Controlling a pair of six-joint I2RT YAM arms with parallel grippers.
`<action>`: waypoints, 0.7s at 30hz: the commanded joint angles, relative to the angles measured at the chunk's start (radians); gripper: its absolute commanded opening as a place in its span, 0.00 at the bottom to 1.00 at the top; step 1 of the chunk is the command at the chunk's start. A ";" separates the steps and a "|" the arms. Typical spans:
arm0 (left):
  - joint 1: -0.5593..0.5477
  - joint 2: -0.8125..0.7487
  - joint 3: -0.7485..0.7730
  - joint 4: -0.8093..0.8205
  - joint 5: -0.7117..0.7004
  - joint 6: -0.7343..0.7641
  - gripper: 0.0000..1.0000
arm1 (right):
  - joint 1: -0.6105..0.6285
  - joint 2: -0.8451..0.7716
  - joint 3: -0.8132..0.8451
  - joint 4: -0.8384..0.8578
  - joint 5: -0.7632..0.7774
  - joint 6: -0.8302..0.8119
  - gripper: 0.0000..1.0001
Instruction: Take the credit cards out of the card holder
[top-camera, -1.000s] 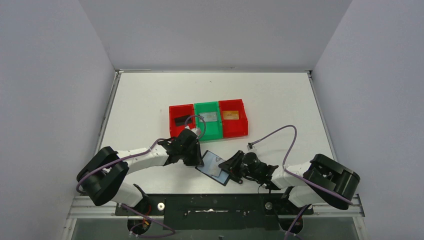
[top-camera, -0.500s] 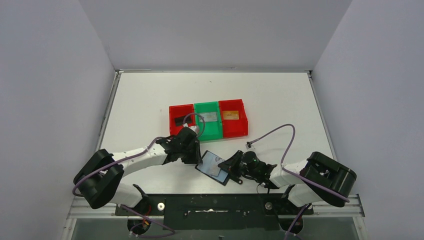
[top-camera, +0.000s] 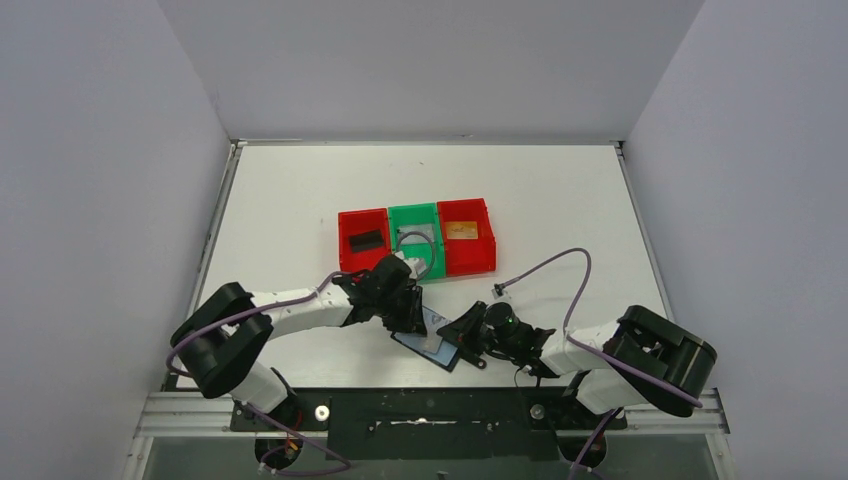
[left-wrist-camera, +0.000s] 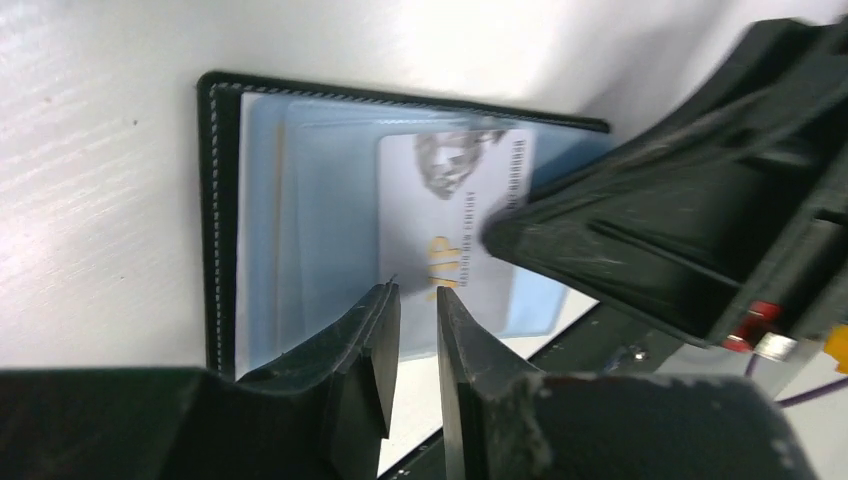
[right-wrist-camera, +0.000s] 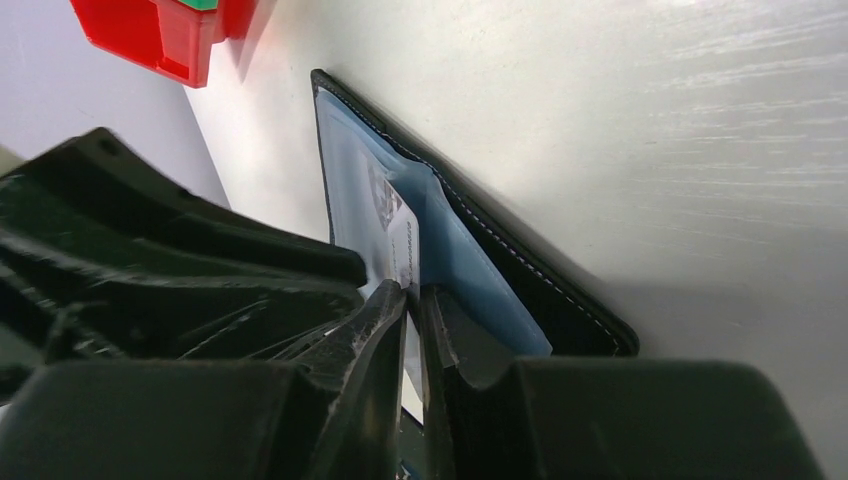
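Card (left-wrist-camera: 455, 200), silver-white and marked VIP, juts partway out of a blue pocket of the black wallet (left-wrist-camera: 290, 230), which lies spread open on the bench (top-camera: 560, 200). It sits just ahead of the left jaws. Their tips stand slightly parted at its nearest edge with nothing clamped between them, a stance that looks set for pinching the card and sliding it free.

From the opposite side the right jaws are drawn almost together on the wallet's inner leaf, right beside the card. Whether they nip the pocket alone or the card's edge too cannot be told. That grip appears meant to anchor the wallet so it does not travel when the card is pulled.

Beyond both jaws, apart from the wallet, three bins stand in a touching row. A red bin (top-camera: 362, 262) holds a black card (top-camera: 366, 239), a green bin (top-camera: 404, 228) stands in the middle, and a second red bin (top-camera: 468, 262) holds an orange card (top-camera: 461, 231). On that showing, the emptying looks well advanced.
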 joint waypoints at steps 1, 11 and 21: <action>-0.008 0.041 0.003 -0.037 -0.059 -0.029 0.18 | -0.005 -0.024 0.005 -0.003 0.012 -0.019 0.13; -0.009 0.043 -0.033 -0.052 -0.090 -0.042 0.15 | -0.003 -0.016 0.013 0.053 -0.014 -0.028 0.22; -0.008 0.015 -0.028 -0.072 -0.118 -0.047 0.14 | 0.024 -0.024 -0.006 0.027 0.012 0.002 0.07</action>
